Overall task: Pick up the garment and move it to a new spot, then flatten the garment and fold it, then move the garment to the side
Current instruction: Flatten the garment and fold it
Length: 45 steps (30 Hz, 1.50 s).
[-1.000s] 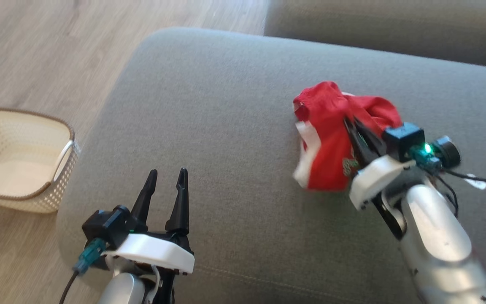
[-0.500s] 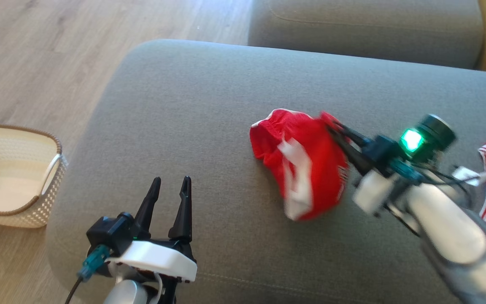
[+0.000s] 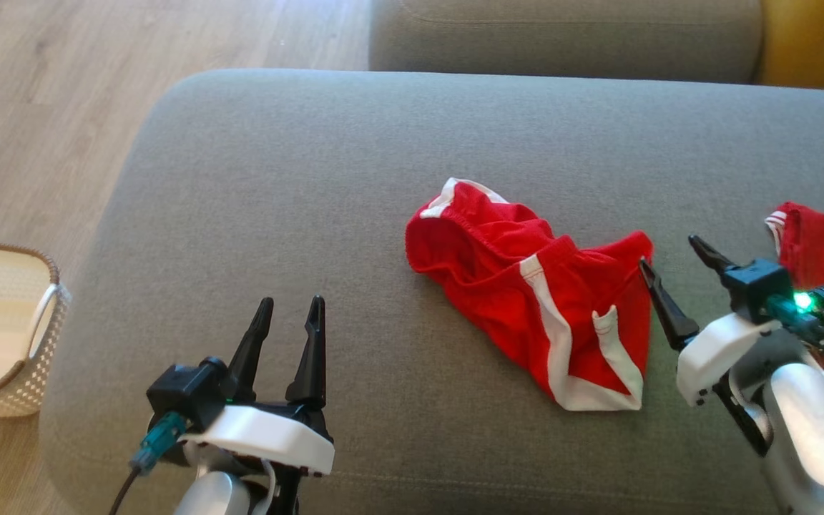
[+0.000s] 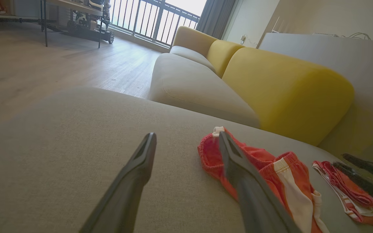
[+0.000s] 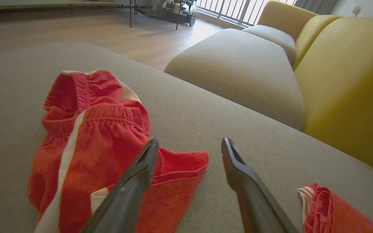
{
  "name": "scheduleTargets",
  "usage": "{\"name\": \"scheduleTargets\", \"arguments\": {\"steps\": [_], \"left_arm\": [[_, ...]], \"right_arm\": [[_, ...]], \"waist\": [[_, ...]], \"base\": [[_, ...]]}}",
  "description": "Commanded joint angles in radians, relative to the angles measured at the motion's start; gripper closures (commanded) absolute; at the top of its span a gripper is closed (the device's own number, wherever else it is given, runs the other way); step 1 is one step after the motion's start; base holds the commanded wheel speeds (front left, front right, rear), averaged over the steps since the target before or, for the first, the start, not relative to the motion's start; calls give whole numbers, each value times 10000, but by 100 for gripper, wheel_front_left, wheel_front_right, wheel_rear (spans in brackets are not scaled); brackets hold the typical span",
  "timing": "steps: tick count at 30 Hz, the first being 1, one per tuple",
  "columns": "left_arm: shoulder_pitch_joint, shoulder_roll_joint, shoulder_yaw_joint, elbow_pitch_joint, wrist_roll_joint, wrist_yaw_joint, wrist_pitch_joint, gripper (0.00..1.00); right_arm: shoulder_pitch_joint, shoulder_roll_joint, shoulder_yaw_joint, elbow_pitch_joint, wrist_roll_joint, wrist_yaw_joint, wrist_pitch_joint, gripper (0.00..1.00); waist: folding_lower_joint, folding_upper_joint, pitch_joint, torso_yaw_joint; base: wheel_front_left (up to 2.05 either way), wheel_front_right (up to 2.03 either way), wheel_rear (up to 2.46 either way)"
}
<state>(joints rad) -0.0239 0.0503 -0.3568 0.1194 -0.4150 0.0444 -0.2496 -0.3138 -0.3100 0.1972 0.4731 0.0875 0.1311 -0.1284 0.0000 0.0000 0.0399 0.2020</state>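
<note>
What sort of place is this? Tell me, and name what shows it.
Most likely a home living room: a grey sofa seat with yellow backrests, a wood-plank floor, and a railed window with a curtain. A red garment on the seat and a woven basket on the floor suggest laundry.

No lettering, label, brand, number or sign is found legible on the garment [image 3: 498, 286] or on anything else in view.
</note>
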Motion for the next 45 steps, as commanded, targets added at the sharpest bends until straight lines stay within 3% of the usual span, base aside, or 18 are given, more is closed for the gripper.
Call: {"name": "scheduleTargets", "arguments": {"steps": [1, 6, 11, 20, 31, 45], "left_arm": [[-482, -1, 273, -316, 114, 26, -122, 0], [-505, -1, 318, -336, 178, 13, -122, 0], [-506, -1, 327, -442, 176, 37, -122, 0], [-463, -1, 216, -468, 168, 25, -122, 0], [-705, -1, -101, -320, 164, -40, -122, 0], [-828, -1, -121, -267, 75, -17, -122, 0]], "right_arm": [[-37, 156, -214, -505, -4, -4, -192, 0], [673, 1274, -1398, -1592, -15, -4, -562, 0], [1822, 2155, -1777, -2892, -158, -4, -886, 0], [2747, 2576, -1598, -3598, -262, -4, -1098, 0], [1852, 2595, -721, -2352, -571, -4, -461, 0], [879, 2596, -1166, -182, -831, -4, -504, 0]], "waist": [[0, 0, 5, -144], [0, 0, -83, -504], [0, 0, -162, -860], [0, 0, -156, -1498], [0, 0, 186, -1246], [0, 0, 517, -320]], "base": [[0, 0, 0], [0, 0, 0], [0, 0, 0], [0, 0, 0], [0, 0, 0], [0, 0, 0]]}}
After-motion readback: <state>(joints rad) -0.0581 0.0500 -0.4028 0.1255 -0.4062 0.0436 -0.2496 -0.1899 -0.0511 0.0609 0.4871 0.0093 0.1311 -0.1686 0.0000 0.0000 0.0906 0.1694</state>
